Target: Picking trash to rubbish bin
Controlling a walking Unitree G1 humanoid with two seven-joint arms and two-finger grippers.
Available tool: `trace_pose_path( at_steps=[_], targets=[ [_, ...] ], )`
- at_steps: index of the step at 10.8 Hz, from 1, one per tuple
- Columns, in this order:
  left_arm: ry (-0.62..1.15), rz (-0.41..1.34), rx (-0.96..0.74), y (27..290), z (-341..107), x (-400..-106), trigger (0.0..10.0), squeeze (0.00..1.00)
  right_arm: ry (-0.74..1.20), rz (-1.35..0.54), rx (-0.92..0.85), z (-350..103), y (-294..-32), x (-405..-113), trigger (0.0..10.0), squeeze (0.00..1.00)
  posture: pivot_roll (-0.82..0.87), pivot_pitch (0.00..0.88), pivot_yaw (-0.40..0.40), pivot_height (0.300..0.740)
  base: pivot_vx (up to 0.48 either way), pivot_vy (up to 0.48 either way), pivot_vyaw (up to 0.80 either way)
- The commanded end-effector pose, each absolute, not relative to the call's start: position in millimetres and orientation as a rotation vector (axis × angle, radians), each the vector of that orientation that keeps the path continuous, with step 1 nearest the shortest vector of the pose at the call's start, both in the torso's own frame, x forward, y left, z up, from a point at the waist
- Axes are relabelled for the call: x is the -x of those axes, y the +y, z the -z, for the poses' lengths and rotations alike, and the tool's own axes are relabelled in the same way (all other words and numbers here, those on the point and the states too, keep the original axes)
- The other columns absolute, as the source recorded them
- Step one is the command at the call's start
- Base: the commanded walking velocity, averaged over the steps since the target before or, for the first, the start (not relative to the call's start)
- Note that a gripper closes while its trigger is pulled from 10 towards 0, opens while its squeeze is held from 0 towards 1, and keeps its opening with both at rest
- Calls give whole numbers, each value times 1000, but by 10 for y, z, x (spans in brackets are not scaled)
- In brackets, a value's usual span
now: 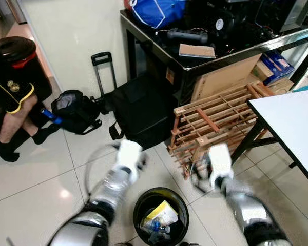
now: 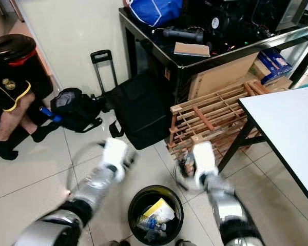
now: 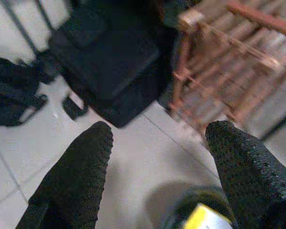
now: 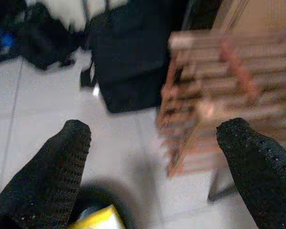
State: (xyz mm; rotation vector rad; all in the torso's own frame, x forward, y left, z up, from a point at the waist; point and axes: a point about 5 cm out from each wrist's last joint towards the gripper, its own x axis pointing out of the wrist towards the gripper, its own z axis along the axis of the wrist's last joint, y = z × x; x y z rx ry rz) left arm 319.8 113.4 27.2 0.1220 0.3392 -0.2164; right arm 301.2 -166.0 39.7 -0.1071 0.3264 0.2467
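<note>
Below both spread, empty grippers, left and right, sits one round black bin of crumpled trash; slatted wooden rack ahead

A cluttered storeroom: electronics-laden table, cardboard boxes, wooden rack, luggage.

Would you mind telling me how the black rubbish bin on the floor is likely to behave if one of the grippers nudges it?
The rubbish bin looks round, wide and low, so it would probably slide on the glossy tiled floor rather than tip. It holds only a yellow packet and a clear plastic bottle, so it is likely light and easily shoved.
</note>
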Motion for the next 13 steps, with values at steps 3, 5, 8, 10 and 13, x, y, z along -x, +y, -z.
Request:
trace_pose_path(
  at_steps=[3,5,8,10,13],
  targets=[
    [123,134,-97,1188,-706,-3449,10000,0,70,-140,44,-890,-1639,-3256,10000,0,-88,91,42,740,0,0,0],
    [-66,135,-135,1132,-1095,-3586,10000,0,-58,-100,15,-1143,-1615,-3337,10000,0,-85,83,47,740,0,0,0],
    [-220,136,-134,1070,-1396,-3600,10000,0,-166,-36,29,-1384,-1691,-3364,10000,0,-92,75,57,740,0,0,0],
    [-272,110,-160,1160,-1486,-3556,10000,0,-209,-33,41,-1505,-1721,-3355,10000,0,-82,68,56,740,0,0,0],
    [-237,37,-153,1404,-1401,-3476,10000,0,-166,-5,40,-1371,-1773,-3294,10000,0,-75,56,57,740,0,0,0]
  ],
)
